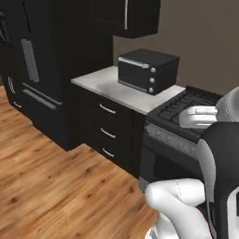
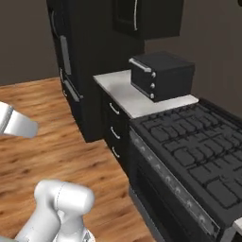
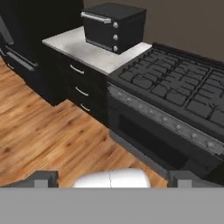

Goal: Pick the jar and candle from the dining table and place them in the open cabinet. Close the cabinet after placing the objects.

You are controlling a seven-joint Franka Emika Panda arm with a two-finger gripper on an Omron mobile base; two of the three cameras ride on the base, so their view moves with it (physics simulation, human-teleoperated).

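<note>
The jar, the candle and the dining table are out of view. A black cabinet (image 1: 133, 16) (image 2: 149, 16) with a long silver bar handle hangs on the wall above the counter; I cannot tell from here whether its door stands open. In the hand view my gripper (image 3: 113, 179) is open, its two dark fingertips (image 3: 41, 178) far apart at the bottom with nothing between them. It hangs above the wood floor and looks toward the stove and counter.
A black toaster oven (image 1: 148, 71) (image 3: 114, 26) sits on the pale counter (image 1: 105, 86) over black drawers (image 1: 108, 133). Right of it is a black stove (image 2: 189, 142) (image 3: 175, 87). A tall black fridge (image 1: 32, 60) stands left. Open wood floor (image 1: 56, 186) lies in front.
</note>
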